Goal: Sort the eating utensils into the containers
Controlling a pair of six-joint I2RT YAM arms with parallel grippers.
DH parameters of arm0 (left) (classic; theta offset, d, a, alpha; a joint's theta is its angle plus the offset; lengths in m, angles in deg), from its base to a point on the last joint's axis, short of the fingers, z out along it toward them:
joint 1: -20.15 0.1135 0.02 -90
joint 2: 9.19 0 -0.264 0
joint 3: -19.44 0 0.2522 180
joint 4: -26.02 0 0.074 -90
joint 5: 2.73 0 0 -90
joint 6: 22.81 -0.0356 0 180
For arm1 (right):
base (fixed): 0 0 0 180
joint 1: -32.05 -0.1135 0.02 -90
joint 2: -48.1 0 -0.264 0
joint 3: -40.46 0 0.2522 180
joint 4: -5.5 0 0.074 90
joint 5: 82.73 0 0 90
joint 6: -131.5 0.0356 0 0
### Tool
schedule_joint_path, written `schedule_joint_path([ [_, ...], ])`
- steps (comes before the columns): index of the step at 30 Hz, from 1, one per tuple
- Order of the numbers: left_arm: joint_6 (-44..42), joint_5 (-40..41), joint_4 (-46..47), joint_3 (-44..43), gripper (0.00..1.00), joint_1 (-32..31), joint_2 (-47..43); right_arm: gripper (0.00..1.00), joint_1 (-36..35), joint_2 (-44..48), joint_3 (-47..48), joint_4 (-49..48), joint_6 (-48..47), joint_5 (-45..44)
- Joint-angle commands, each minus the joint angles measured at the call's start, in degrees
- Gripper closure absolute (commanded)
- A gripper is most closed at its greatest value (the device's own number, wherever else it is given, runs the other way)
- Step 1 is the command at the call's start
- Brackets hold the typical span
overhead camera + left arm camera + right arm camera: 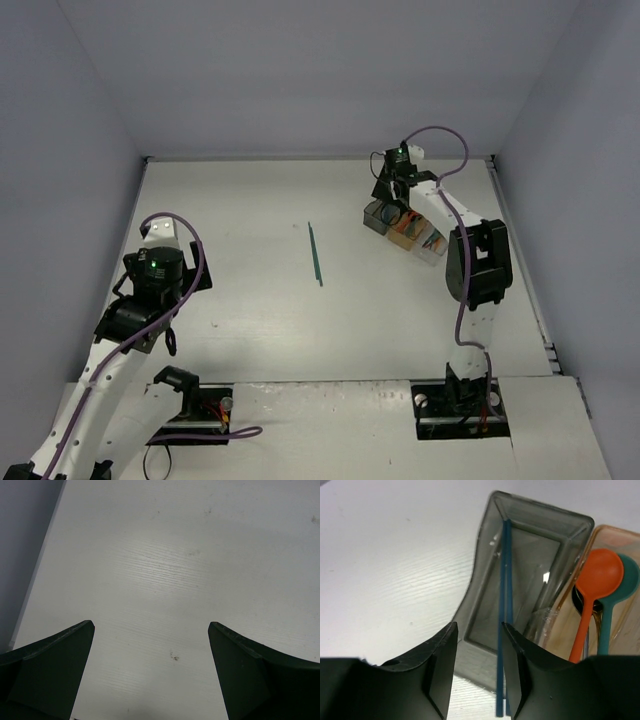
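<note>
Bins sit beneath and beside the right jaws, which stand parted and grip nothing over the near end of the smoky grey bin (485, 555). Two slim blue utensils lie lengthwise inside that bin. Their near ends reach out past the bin's wall and through the gap, just beside the inner face of one finger (517, 670); whether they touch that finger I cannot tell. To one side of these jaws, against the grey bin, the orange-tan bin (615, 530) holds an orange spoon (602, 575) and a teal spoon (631, 580). The left jaws are spread wide and empty above the counter (165, 545). Two thin teal utensils lie on the counter between the arms, well apart from both sets of jaws.
</note>
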Motion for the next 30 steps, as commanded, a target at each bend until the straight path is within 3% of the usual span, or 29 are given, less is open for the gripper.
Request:
schedule_joint_path([
  [1,0.1,0.3,2.2,-0.6,0.03,-0.3,0.6,0.59,-5.6,8.4,2.4,-1.4,-9.7,-3.6],
  [6,0.1,0.3,2.2,-0.6,0.03,-0.3,0.7,0.49,-11.4,12.3,-2.0,-1.5,-16.4,-3.6],
  [15,0.0,-0.1,2.3,-0.7,0.03,-0.2,1.0,0.37,-18.3,11.4,-9.7,-2.9,-17.2,-0.5],
  [30,0.1,-0.1,2.2,-0.7,0.03,-0.2,0.6,0.36,-24.0,1.6,-9.9,-6.7,-14.8,-0.4],
])
